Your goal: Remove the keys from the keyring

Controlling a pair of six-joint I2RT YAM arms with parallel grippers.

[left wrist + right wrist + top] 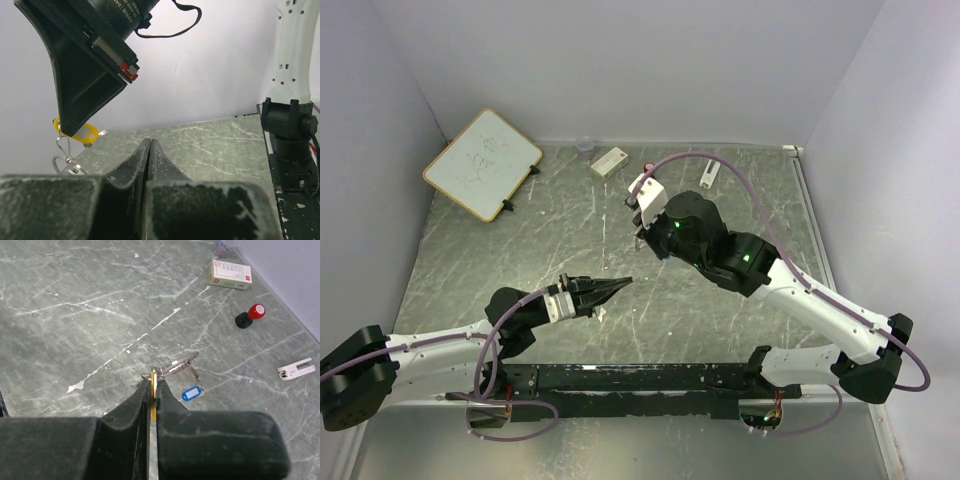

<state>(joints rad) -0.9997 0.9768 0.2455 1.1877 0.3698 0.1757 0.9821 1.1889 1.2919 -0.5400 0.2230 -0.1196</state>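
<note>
My right gripper (pixel 153 382) is shut on the yellow-headed key (pixel 152 396) and holds it above the table. The thin silvery keyring (pixel 152 375) sits at its fingertips, and plain silvery keys (pixel 180 367) hang from it, blurred. A blue-headed key (pixel 191 393) lies apart from the ring, seemingly on the table below. In the left wrist view the yellow head (pixel 82 134) and wire ring (pixel 62 161) hang under the right gripper at upper left. My left gripper (pixel 150 142) is shut and empty, high over the table (pixel 615 287), short of the ring.
A whiteboard (pixel 482 163) leans at the back left. A small clear cup (pixel 584 148) and a small box (pixel 230 274) stand near the back wall. A red-capped black bottle (pixel 250 316) and a white plastic piece (pixel 296 369) lie to the right. White walls surround the table.
</note>
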